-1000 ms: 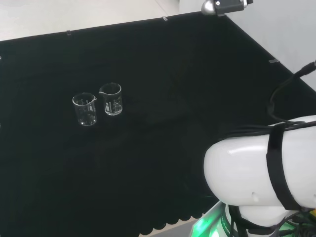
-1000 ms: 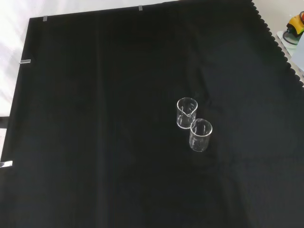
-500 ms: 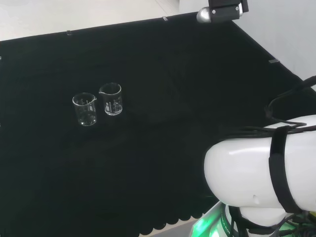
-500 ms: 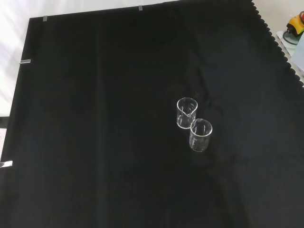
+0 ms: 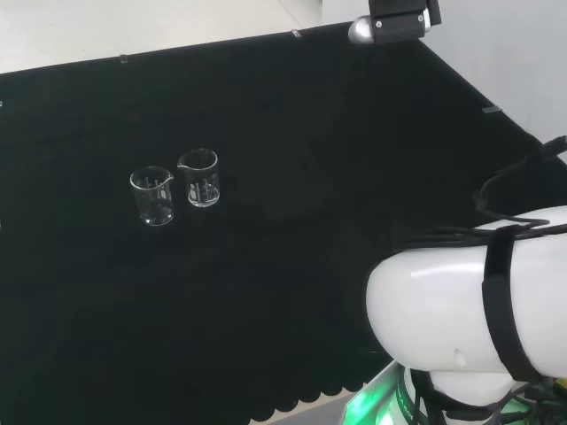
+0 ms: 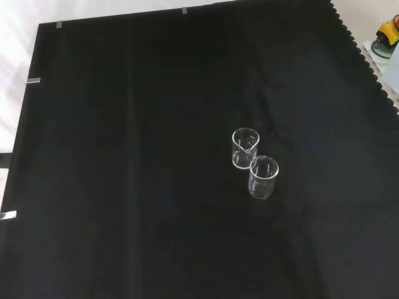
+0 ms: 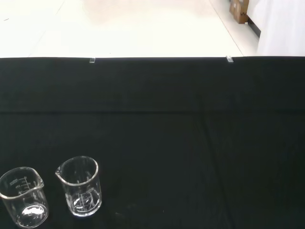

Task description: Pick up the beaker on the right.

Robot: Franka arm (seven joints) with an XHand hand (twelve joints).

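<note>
Two empty glass beakers stand touching on the black cloth [image 5: 354, 159]; the right-hand beaker [image 5: 199, 178] in the head view is best approached from its free side, sparing the left-hand beaker [image 5: 152, 196]; finger state cannot be told.

Nothing readable here tbh. The two small clear glass beakers [image 7: 78, 186] [image 7: 24, 196] had faint white graduation marks, too tiny to read.
</note>
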